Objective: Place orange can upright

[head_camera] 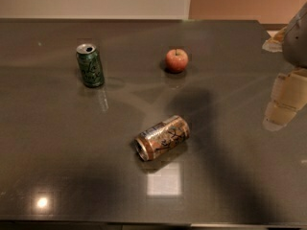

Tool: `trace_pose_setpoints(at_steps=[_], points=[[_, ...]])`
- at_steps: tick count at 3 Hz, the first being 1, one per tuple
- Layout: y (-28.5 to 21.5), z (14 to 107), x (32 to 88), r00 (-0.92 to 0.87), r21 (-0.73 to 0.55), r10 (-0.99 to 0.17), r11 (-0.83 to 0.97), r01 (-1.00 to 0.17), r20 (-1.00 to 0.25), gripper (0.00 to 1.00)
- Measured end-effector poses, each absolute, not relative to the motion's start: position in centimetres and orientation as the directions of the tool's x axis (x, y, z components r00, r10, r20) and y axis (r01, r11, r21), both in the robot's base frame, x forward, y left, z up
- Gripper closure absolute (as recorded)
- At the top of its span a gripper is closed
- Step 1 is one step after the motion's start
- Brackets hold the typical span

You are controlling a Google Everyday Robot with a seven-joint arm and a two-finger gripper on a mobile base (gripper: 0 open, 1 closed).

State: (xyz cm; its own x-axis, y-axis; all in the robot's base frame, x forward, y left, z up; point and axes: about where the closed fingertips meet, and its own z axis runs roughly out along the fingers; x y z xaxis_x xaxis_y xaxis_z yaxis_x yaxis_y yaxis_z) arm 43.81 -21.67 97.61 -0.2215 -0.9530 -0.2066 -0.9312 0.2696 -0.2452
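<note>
The orange can (pixel 162 137) lies on its side near the middle of the dark table (pixel 57 143). It is shiny copper-orange with dark squiggles and a pale label patch, and its silver end faces the lower left. My gripper (pixel 284 104) hangs at the right edge of the view, well to the right of the can and above the table, holding nothing I can see.
A green can (pixel 89 65) stands upright at the back left. A red apple (pixel 177 60) sits at the back centre. The table's far edge meets a pale wall. Bright light patches reflect off the table near its front edge.
</note>
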Motion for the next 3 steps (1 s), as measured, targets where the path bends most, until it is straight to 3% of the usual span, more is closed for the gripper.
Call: trace_pose_setpoints(at_steps=[3], points=[[-19.5,96.9,45.8,-0.163,-0.217,-0.967,0.204,-0.955,-0.194,0.0]])
